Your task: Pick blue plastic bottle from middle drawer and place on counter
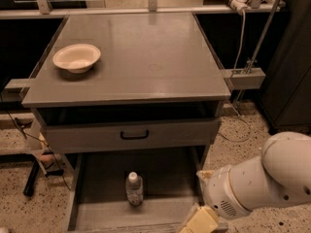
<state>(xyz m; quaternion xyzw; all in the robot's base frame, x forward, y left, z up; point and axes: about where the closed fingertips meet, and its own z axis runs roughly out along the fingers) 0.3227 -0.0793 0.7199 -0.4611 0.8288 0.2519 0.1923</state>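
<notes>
I see only the upper part of the cream-coloured gripper (200, 221) at the bottom edge of my view, and I cannot tell whether it is open or closed. It sits at about 5 o'clock of the open middle drawer (167, 178), over the tray's front right corner, and it touches nothing that I can make out. Behind it, the thick white arm (265, 178) runs off toward 3 o'clock and leaves the view on the right.

The blue plastic bottle (134, 189) stands upright on the drawer's grey floor, white cap up. It is at roughly 9 o'clock from the gripper and clearly apart from it, a little left of the tray's middle and toward its front.

Above the tray, at 12 o'clock from the bottle, is the closed grey drawer front (87, 139) with its black handle (134, 135). Over that lies the counter (146, 57), flat and slightly glossy. A cream bowl (77, 58) rests on the counter toward its left side, at about 10 o'clock. The speckled floor (243, 135) shows to the right of the cabinet.
</notes>
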